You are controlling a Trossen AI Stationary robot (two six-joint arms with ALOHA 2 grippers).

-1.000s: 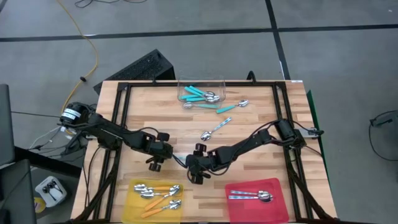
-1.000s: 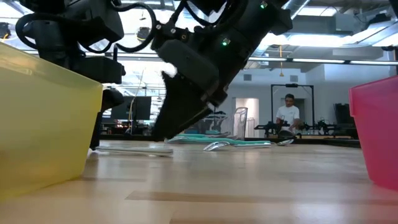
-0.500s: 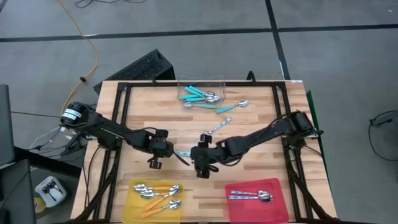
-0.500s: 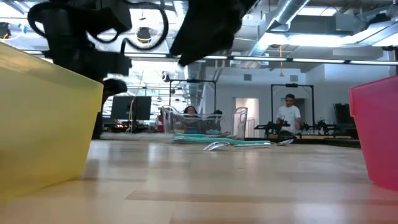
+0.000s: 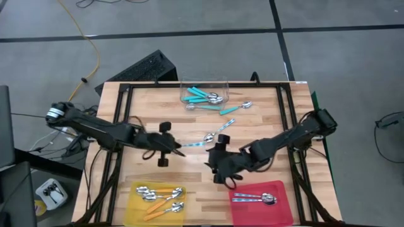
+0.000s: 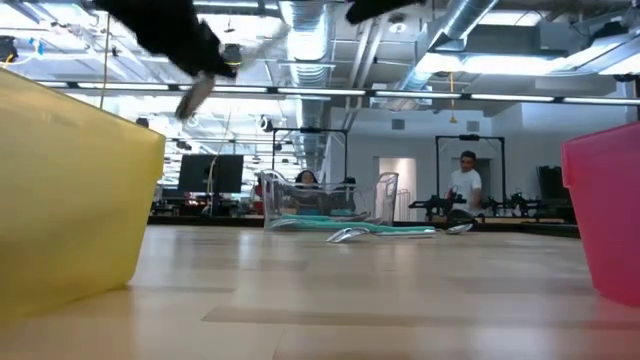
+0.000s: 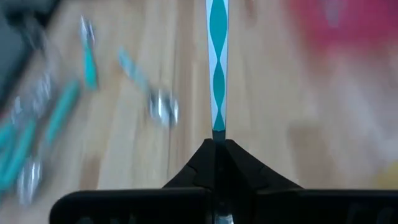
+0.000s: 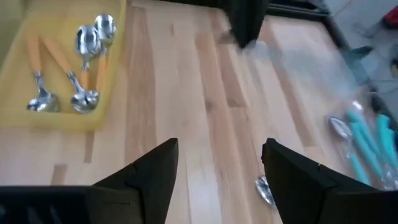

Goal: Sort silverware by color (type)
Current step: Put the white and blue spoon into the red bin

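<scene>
My left gripper [image 5: 174, 149] [image 7: 217, 138] is shut on a teal-handled spoon [image 5: 191, 145] [image 7: 217, 62] and holds it above the table's middle. My right gripper [image 5: 218, 171] [image 8: 217, 177] hangs open and empty to its right, above the bare wood near the red tray [image 5: 278, 188]. Orange-handled spoons [image 5: 158, 195] lie in the yellow tray [image 5: 134, 208]. Silver spoons [image 5: 255, 198] lie in the red tray. More teal spoons lie in the clear tub [image 5: 203, 94] and on the wood [image 5: 219, 128], [image 5: 237, 108]. My left gripper pinches one end of the spoon's teal-and-white handle [image 7: 217, 124] between its two fingers. The fingers come from the table's left, slanting down. The spoon sticks straight out ahead of them toward the right, lifted clear of the table.
The black frame rails [image 5: 123, 120] run along the table's sides and back. The yellow tray's wall [image 6: 70, 190] and the red tray's wall [image 6: 605, 210] stand at the near edge, with bare wood between them. A person [image 6: 466, 185] stands far behind the table.
My left gripper has taken the teal spoon off the wood and risen with it, drifting toward the far edge; the spoon now hangs clear. My right gripper, open throughout, has risen and moved toward the table's right, away from the left one.
</scene>
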